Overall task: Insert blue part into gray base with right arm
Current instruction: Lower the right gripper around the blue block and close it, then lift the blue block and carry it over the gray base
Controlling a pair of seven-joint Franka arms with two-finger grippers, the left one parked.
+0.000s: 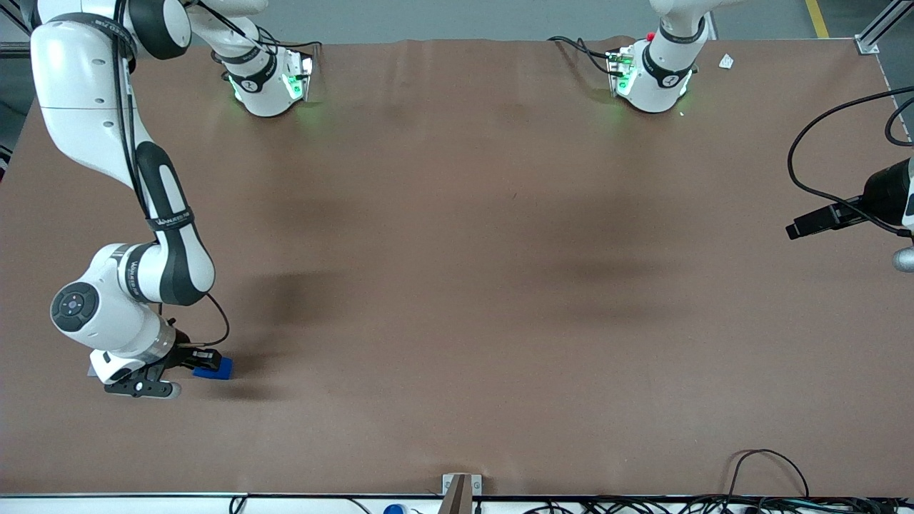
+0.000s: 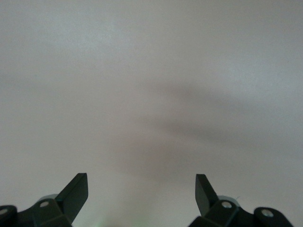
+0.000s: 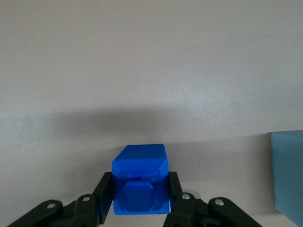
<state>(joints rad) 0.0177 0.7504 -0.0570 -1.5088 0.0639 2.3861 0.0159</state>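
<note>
The blue part (image 3: pixel 139 182) sits between the two black fingers (image 3: pixel 105 196) of the right arm's gripper (image 3: pixel 140 201), which is closed onto its flat side faces, a raised octagonal nub on the block's near face turned toward the wrist camera. The block is not resting on the brown desk (image 1: pixel 457 285) but lifted clear of it. In the front view the blue part (image 1: pixel 216 368) pokes out from under the gripper (image 1: pixel 191 359) at the working arm's end of the desk, well in from the edge nearest the front camera, with the right arm (image 1: pixel 164 250) folded low above it.

The block looks rigid and light, a hard plastic piece with smooth faces and chamfered upper edges; a firm, square pinch on the parallel sides, as here, seems the safest hold, since a grip on the chamfers would probably slip.

A slab-sided bluish-gray block, apparently the gray base (image 3: pixel 289 175), shows just beside the blue part in the wrist view, only one edge of it in sight and its recess not visible. In the front view the base is hidden under the arm's wrist. The insertion itself has not been made; it will likely call for lifting, shifting sideways and lowering squarely.
</note>
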